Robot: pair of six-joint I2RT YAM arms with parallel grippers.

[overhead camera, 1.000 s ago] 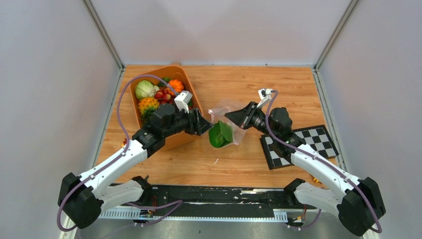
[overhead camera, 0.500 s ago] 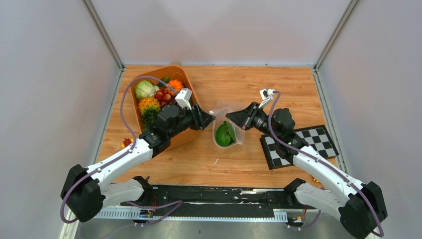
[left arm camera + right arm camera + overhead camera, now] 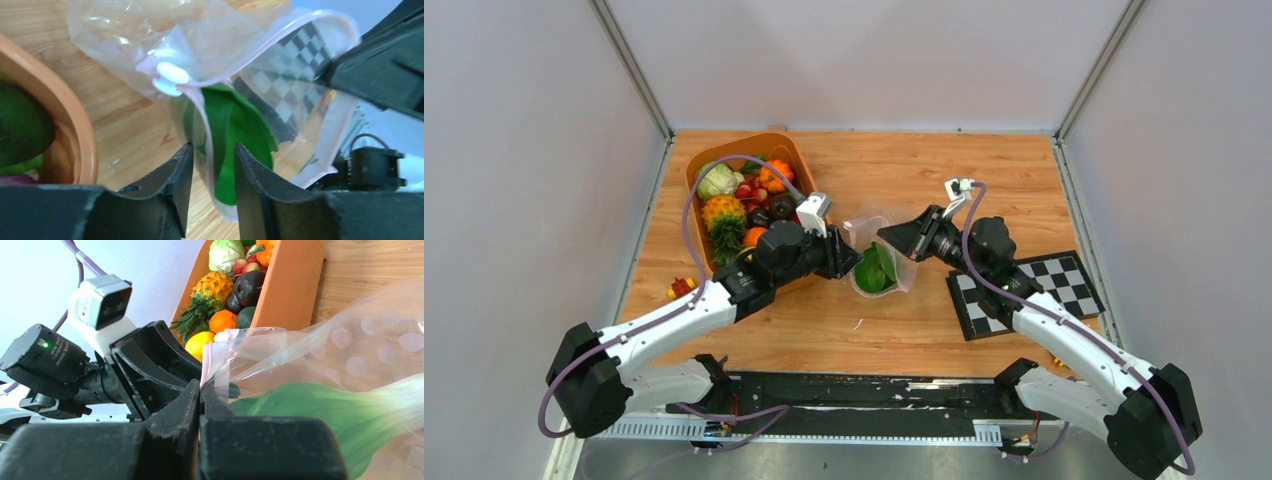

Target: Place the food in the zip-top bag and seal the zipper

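Observation:
The clear zip-top bag point(image 3: 886, 232) is held up at the table's middle with a green bok choy point(image 3: 875, 270) inside it. My right gripper point(image 3: 890, 236) is shut on the bag's mouth edge point(image 3: 216, 360), pinching the pinkish zipper strip. My left gripper point(image 3: 212, 150) is open at the bag's left side; the zipper point(image 3: 207, 135) runs between its two fingers, which do not press it. The bok choy point(image 3: 235, 135) shows through the plastic behind them. More food point(image 3: 734, 205) lies in the orange tub point(image 3: 796, 160): cabbage, pineapple, strawberries, orange pieces.
The black-and-white checkered board point(image 3: 1049, 285) lies at the right under my right arm. A small red and yellow toy piece point(image 3: 681, 288) lies on the wood left of my left arm. The tub point(image 3: 292, 285) stands close to the left of the bag.
My left gripper has moved slightly along the bag's left edge. The bok choy has sunk deeper into the bag. My right gripper kept hold.

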